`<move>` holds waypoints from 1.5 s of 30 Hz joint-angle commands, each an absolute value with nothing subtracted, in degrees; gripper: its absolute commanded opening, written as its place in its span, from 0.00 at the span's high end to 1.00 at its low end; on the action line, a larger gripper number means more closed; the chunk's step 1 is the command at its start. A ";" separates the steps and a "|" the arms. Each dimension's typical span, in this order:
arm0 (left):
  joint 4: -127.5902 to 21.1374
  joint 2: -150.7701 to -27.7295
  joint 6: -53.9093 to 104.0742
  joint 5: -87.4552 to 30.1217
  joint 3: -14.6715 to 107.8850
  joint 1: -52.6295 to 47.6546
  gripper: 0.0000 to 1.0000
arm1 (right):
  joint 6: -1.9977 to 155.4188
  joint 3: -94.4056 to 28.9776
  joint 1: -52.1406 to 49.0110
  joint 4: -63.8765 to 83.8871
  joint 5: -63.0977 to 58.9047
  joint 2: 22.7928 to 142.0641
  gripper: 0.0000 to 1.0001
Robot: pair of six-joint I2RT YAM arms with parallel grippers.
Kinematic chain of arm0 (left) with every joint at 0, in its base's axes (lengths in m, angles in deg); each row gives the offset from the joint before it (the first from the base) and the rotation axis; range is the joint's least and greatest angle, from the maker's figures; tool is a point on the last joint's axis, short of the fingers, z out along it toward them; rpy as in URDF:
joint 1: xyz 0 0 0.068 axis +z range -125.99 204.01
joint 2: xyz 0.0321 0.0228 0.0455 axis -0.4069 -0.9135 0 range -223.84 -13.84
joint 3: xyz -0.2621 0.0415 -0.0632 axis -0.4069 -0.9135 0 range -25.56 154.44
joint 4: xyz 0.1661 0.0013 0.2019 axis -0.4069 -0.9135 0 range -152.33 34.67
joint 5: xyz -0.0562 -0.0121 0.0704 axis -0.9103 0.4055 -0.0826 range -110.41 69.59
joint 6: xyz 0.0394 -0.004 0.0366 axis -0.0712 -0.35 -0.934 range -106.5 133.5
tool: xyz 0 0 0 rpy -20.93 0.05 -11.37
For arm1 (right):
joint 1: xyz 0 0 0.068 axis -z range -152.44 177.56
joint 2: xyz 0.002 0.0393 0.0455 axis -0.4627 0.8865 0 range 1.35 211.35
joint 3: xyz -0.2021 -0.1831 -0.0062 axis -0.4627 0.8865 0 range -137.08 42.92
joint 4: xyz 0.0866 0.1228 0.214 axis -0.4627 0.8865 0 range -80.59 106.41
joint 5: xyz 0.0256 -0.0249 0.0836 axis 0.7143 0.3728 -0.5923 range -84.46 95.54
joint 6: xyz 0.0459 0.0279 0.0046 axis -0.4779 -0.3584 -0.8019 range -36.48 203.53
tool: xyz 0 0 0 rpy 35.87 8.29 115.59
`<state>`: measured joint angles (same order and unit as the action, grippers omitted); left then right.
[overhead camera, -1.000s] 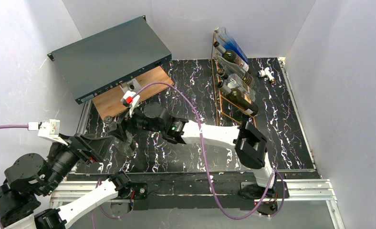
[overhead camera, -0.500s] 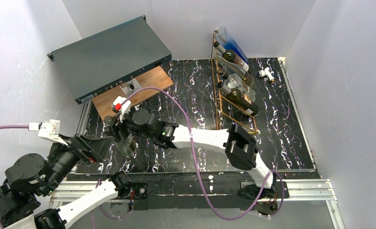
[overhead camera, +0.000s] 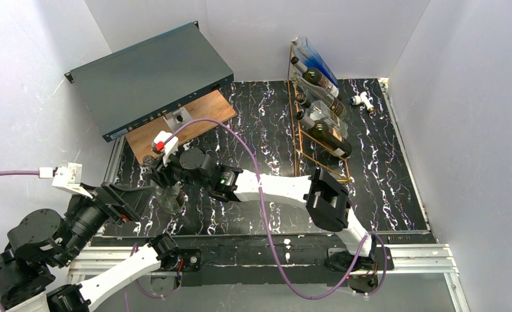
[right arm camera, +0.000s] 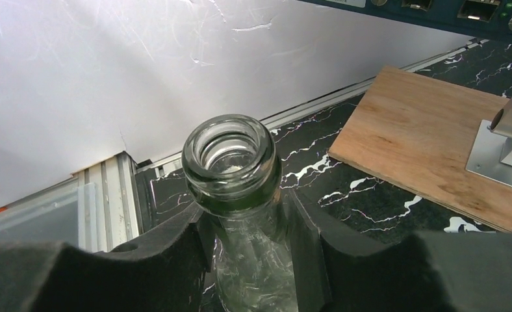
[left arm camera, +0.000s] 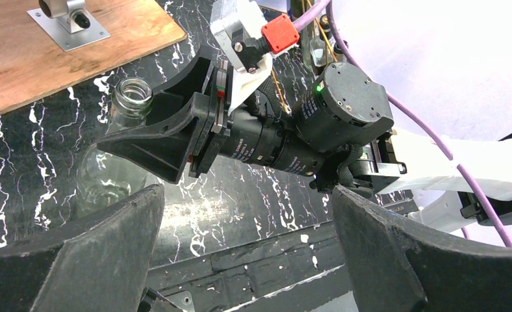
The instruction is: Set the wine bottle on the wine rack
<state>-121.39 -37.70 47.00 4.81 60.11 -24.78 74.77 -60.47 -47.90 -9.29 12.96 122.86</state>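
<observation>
A clear glass wine bottle (overhead camera: 173,197) stands upright on the black marbled table at the near left. My right gripper (overhead camera: 167,184) reaches across to it. In the right wrist view, both black fingers press against the neck just under the rim of the bottle (right arm camera: 230,156), so the right gripper (right arm camera: 250,218) is shut on it. My left gripper (left arm camera: 247,201) hangs open just in front of the bottle (left arm camera: 120,136), nothing between its fingers. The gold wire wine rack (overhead camera: 297,130) stands at the back right and holds several bottles.
A dark grey metal box (overhead camera: 149,75) sits at the back left. In front of it lies a wooden board (overhead camera: 151,138) with a metal bracket (overhead camera: 177,118). A small white object (overhead camera: 362,99) lies near the back right corner. A purple cable (overhead camera: 253,169) arcs over the right arm.
My right gripper has slid left to the bottle and its jaws have come together on the neck. The left arm and the bottle have stayed in place.
</observation>
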 commanded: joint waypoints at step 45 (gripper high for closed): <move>-115.70 -43.83 47.78 1.55 55.39 -24.42 0.01 | 83.12 -46.18 -31.59 -3.08 21.76 76.25 0.99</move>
<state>-117.26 -42.14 47.26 2.21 56.08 -24.78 80.43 -44.26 -31.83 8.02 17.66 84.02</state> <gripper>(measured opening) 0.992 0.475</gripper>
